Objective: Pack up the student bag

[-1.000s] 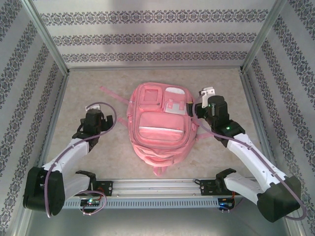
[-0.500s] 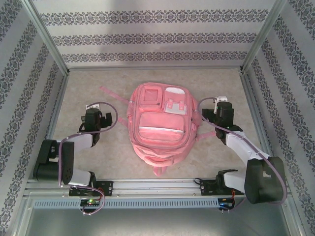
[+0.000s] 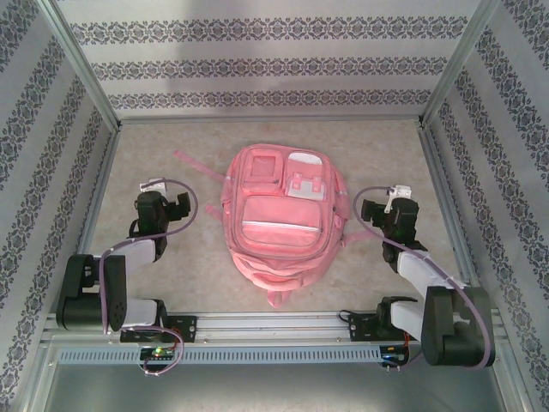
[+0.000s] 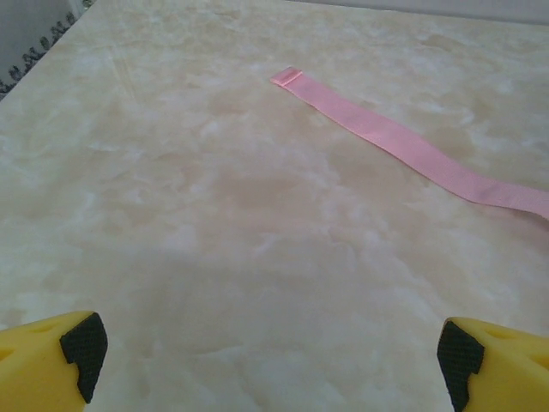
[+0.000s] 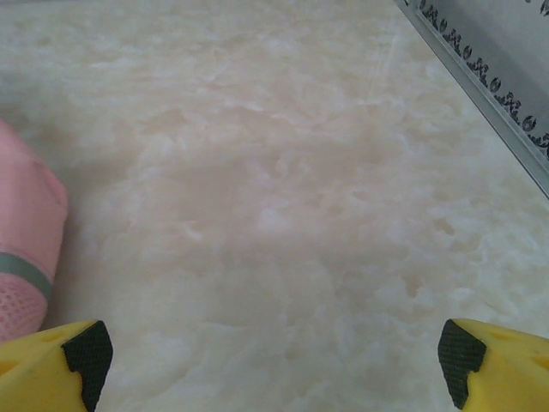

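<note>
The student bag [image 3: 279, 223], a large pink backpack with zipped front pockets and pale pocket panels, lies flat in the middle of the marbled table. Its thin pink strap [image 4: 403, 146] trails out over the table to the upper left. My left gripper [image 3: 161, 199] sits left of the bag, apart from it, open and with nothing between its yellow fingers [image 4: 51, 360]. To the bag's right, my right gripper [image 3: 390, 206] is open too and holds nothing. A corner of the bag's pink side [image 5: 26, 232] shows at the left of the right wrist view.
Patterned walls on metal frame posts close in the table on three sides; the right wall's base rail [image 5: 489, 86] runs close beside the right gripper. A metal rail [image 3: 274, 326] carrying both arm bases spans the near edge.
The right arm has folded back toward its base. The right gripper drew away from the bag's upper right side, out to the right and nearer. The left gripper shifted slightly away from its base. The bag has not moved.
</note>
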`<state>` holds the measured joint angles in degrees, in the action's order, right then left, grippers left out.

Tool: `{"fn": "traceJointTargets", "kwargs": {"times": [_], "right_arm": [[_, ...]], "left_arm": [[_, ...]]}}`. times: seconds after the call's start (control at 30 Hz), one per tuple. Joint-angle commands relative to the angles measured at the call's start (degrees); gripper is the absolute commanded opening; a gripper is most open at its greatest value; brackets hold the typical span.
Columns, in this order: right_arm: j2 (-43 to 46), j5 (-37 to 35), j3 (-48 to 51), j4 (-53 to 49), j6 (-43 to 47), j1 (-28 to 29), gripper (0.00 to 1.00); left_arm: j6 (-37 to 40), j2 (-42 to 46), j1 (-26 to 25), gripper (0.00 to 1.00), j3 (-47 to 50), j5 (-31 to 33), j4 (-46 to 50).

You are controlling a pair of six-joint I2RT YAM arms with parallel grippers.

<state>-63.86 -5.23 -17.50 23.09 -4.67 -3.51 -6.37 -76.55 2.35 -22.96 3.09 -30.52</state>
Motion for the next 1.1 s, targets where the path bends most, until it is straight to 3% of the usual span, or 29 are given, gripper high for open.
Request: {"fn": "traceJointTargets", "kwargs": {"times": [0.0, 0.07, 0.17, 0.2, 0.27, 0.33, 0.43, 0.47, 0.53, 0.6, 0.67, 0.77, 0.9, 1.07], "right_arm": [[0.5, 6.8, 3.5, 12.9, -1.0, -2.0, 0.98], [-2.4, 8.4, 6.7, 24.5, -3.3, -3.1, 0.98], [-7.3, 13.3, 8.9, 36.2, -4.6, -4.3, 0.98], [-8.3, 15.4, 9.8, 39.3, -4.5, -4.3, 0.98], [-10.1, 17.4, 10.6, 43.2, -3.6, -4.2, 0.98], [-15.1, 16.2, 11.6, 50.2, -3.5, -4.3, 0.98], [-24.6, 18.8, 9.5, 56.1, -1.9, -3.7, 0.98], [-26.8, 17.1, 7.9, 56.0, -2.1, -2.9, 0.98], [-25.7, 16.1, 1.8, 44.0, -2.0, -2.4, 0.98], [-22.4, 5.6, -5.4, 25.8, 2.5, 3.3, 0.98], [-24.1, 4.2, -4.1, 31.6, 2.8, 4.3, 0.98], [-23.0, 1.8, -3.9, 30.0, 4.3, 5.8, 0.98], [-23.3, 5.2, -3.8, 30.8, 4.7, 5.3, 0.98], [-23.4, 5.2, -4.1, 30.1, 2.3, 3.6, 0.98]], "left_arm": [[0.5, 0.7, 0.5, 0.99, 0.8, -3.1, -4.3], [0.7, -0.9, 1.1, 0.99, 2.9, -4.0, -12.5], [0.9, -3.1, 4.3, 0.99, 1.9, -12.1, -14.0], [1.9, -4.4, 4.3, 0.99, 3.8, -14.2, -18.5], [3.5, -10.1, 3.8, 1.00, 10.4, -17.0, -35.4], [2.2, -17.1, 3.1, 1.00, 14.1, -12.6, -51.0], [1.4, -11.9, 3.0, 0.99, 6.0, -9.2, -28.2], [2.7, -13.7, 2.6, 1.00, 3.5, -11.2, -26.6], [5.9, -12.6, -1.0, 0.99, -1.4, -7.3, -14.9], [6.1, -13.3, -1.3, 0.99, -1.1, -6.7, -17.5], [6.4, -13.3, -1.5, 1.00, -0.9, -6.5, -17.5], [7.5, -12.9, -1.6, 0.99, -0.1, -9.8, -18.3], [7.5, -12.9, -1.2, 0.99, -0.3, -11.4, -18.1], [5.0, -13.0, -1.3, 1.00, -0.2, -4.0, -18.4]]}}
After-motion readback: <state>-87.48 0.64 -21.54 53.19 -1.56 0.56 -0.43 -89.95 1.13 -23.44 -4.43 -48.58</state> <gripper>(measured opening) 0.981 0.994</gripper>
